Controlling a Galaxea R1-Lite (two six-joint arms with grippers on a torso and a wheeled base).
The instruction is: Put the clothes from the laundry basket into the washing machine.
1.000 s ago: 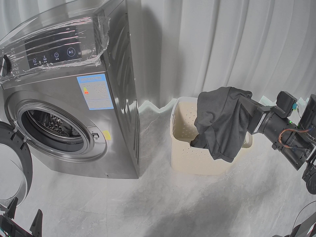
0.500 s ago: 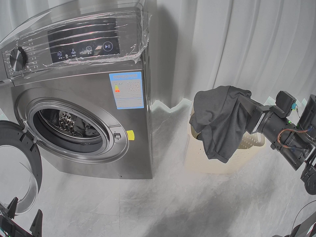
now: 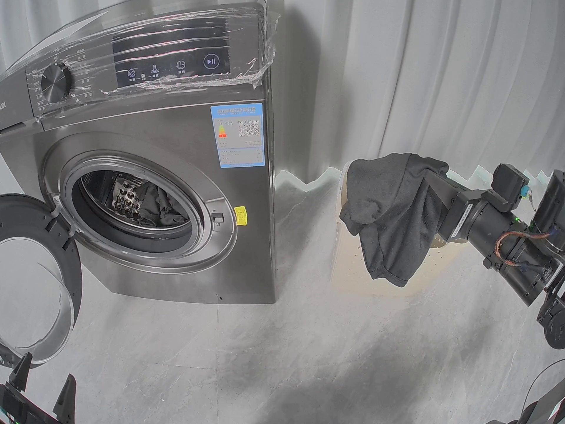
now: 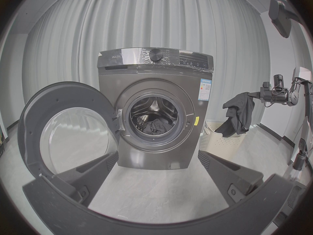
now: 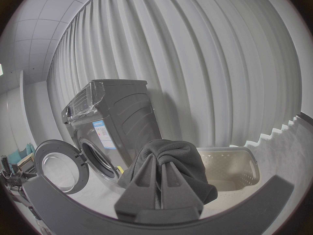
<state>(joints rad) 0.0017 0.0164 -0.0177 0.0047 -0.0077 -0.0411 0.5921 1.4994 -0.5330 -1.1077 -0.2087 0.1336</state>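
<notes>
My right gripper (image 5: 159,171) is shut on a dark grey garment (image 3: 393,213), which hangs in the air over the near side of the beige laundry basket (image 3: 347,266). The basket (image 5: 234,167) stands on the floor right of the washing machine (image 3: 176,166). The machine's round door (image 3: 35,272) is swung open to the left. Dark clothes (image 3: 156,204) lie inside the drum (image 4: 153,115). My left gripper (image 3: 47,377) sits low at the bottom left, open and holding nothing, facing the drum opening (image 4: 156,157).
White pleated curtains (image 3: 441,60) hang behind the machine and basket. Bare grey marble floor (image 3: 294,348) stretches between me, the machine and the basket. The open door juts out over the floor on the left.
The head camera has shifted, so the machine now shows more from the front. The garment's lower end, which lay in the basket a second ago, still reaches down into it.
</notes>
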